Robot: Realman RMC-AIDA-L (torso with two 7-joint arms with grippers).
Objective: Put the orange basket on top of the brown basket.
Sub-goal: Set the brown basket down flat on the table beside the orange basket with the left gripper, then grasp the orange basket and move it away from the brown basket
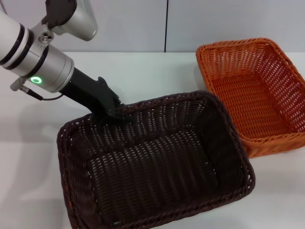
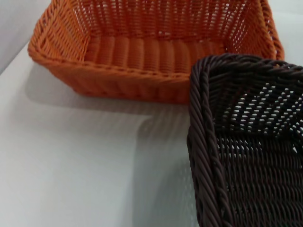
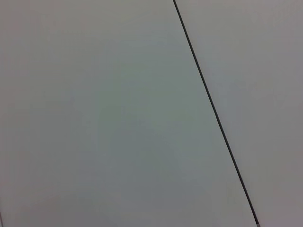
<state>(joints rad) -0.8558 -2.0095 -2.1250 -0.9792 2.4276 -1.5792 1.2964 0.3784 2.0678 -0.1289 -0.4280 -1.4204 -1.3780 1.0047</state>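
Note:
The brown basket (image 1: pixel 232 143) fills the near middle of the head view, and its far-right corner stands close to the orange basket (image 1: pixel 267 95). The orange basket stands on the white table at the far right, empty. My left gripper (image 1: pixel 117 113) reaches in from the left and is shut on the brown basket's far-left rim. In the left wrist view the brown basket's rim (image 2: pixel 201 142) casts a shadow on the table in front of the orange basket (image 2: pixel 142 52), so it looks held slightly off the surface. The right gripper is out of view.
The white table (image 1: pixel 143 71) runs back to a grey wall with a vertical seam (image 1: pixel 166 26). The right wrist view shows only a grey panel with a dark seam (image 3: pixel 213 109).

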